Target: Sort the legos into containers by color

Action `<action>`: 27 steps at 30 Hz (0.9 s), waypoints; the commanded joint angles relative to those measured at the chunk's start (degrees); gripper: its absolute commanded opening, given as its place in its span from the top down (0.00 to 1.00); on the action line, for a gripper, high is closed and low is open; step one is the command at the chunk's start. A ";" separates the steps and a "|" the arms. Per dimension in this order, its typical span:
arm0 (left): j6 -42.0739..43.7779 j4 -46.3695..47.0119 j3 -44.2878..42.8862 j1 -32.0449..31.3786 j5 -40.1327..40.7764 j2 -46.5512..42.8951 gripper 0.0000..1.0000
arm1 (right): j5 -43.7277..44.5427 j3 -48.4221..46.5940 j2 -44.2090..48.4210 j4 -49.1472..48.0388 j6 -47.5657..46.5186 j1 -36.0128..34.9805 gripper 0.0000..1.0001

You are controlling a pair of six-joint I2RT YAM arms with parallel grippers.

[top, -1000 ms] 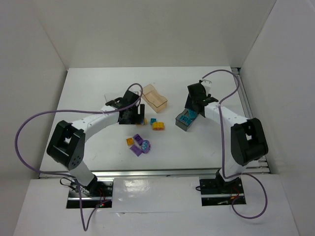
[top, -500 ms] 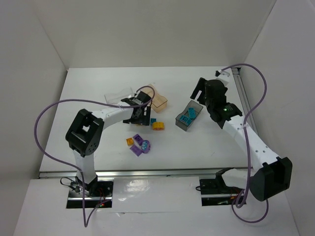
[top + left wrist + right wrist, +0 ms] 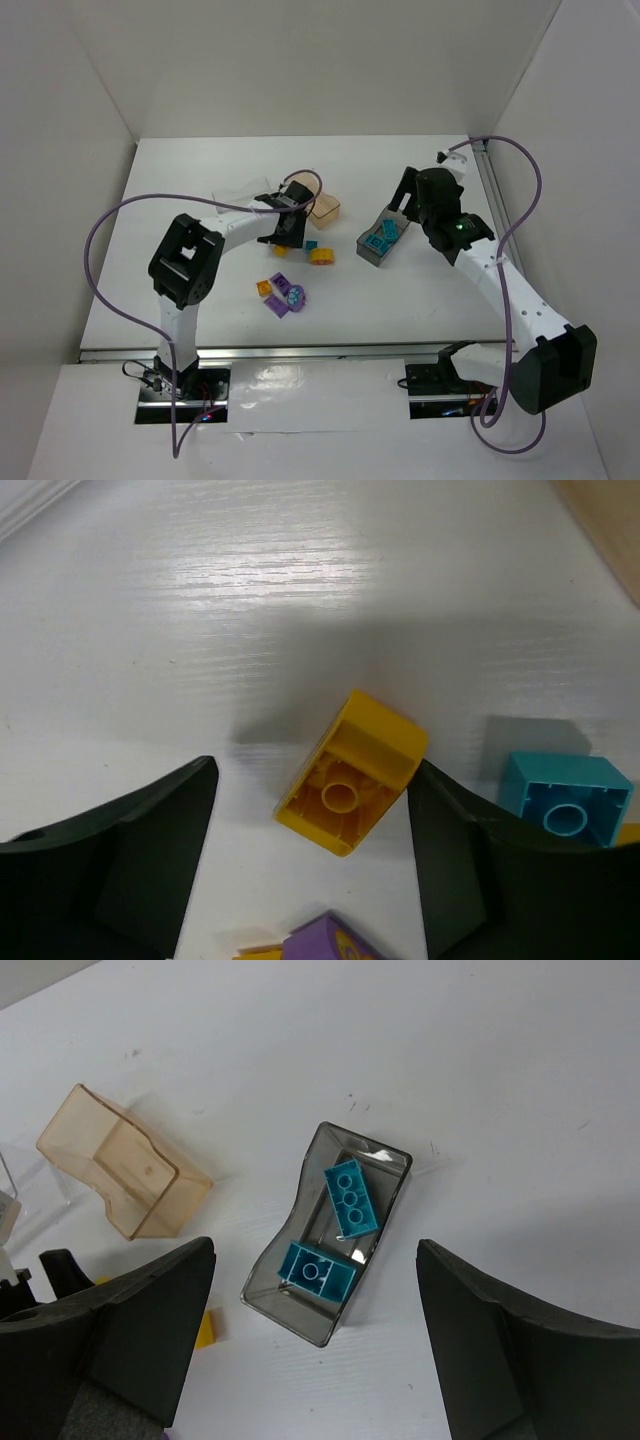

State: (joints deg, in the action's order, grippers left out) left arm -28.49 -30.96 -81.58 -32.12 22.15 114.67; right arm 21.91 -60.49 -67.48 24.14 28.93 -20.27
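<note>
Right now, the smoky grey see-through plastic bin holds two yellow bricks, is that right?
Not quite: the smoky grey see-through plastic bin holds two cyan plastic bricks, not yellow ones. The right wrist view shows them lying inside it.

The table (image 3: 400, 300) is seen whole from high above and behind the arm bases (image 3: 175, 385), faced downward. The left wrist view is taken very close over the tabletop, faced down onto a yellow brick (image 3: 350, 775); the right wrist view is taken from higher, tilted onto the dark grey bin (image 3: 287, 1230) and the amber bin (image 3: 125, 1175), both also covered from above.
</note>
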 commanded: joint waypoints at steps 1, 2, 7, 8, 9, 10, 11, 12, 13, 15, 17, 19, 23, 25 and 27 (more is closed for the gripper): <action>0.20 0.81 1.94 0.30 -1.50 -0.40 0.24 | 0.94 0.64 1.75 0.73 0.43 -0.47 0.11; 0.19 1.42 2.47 0.30 -2.28 -1.02 0.24 | 0.94 1.24 1.74 0.73 0.43 -0.47 0.11; 0.19 2.04 3.18 0.30 -4.30 -3.31 0.60 | 0.41 1.25 1.74 0.73 0.95 -0.47 0.11; 0.19 1.52 2.66 0.91 -5.09 -4.27 0.65 | 0.41 1.77 1.74 0.73 0.96 -0.47 0.11; 0.71 1.52 1.87 0.92 -5.80 -5.76 0.69 | 0.41 1.78 1.74 0.73 0.96 -0.47 0.11; 0.72 0.91 1.86 1.53 -7.28 -6.73 0.71 | 0.41 1.78 1.74 0.73 0.96 -0.47 0.11; 0.72 0.90 0.91 1.53 -7.91 -7.61 0.71 | 0.41 1.78 1.74 0.73 0.96 -0.47 0.11; 0.72 0.29 -0.58 2.14 -8.44 -8.58 0.71 | 0.41 2.30 2.26 0.73 0.96 -0.99 0.11; 0.72 0.29 -1.55 2.15 -9.40 -9.89 0.71 | 0.41 2.31 2.27 0.21 0.96 -1.00 0.11; 0.01 -0.33 -5.49 2.84 -10.28 -9.91 0.73 | -0.20 2.31 2.27 0.20 0.96 -1.00 0.11; -0.69 -0.33 -8.40 2.85 -11.34 -9.21 0.74 | -0.20 2.31 2.80 0.81 0.96 -1.61 0.11; -0.69 -0.33 -13.41 3.37 -11.87 -7.28 0.74 | -0.20 2.31 3.40 0.82 0.96 -2.22 0.11; -0.16 -3.22 -27.18 3.91 -13.63 3.68 0.74 | 0.32 2.31 3.94 1.96 0.96 -2.23 0.11; -0.16 -4.54 -31.14 3.91 -13.63 7.30 0.74 | 0.32 0.99 3.94 2.57 0.96 -2.84 0.11; -0.16 -4.55 -34.33 4.43 -14.33 10.12 0.62 | 0.32 0.47 3.94 3.10 0.96 -2.84 0.11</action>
State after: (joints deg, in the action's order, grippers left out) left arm -28.71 -32.05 -112.64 -28.27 9.63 119.79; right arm 21.78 -58.37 -64.95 25.21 29.19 -22.31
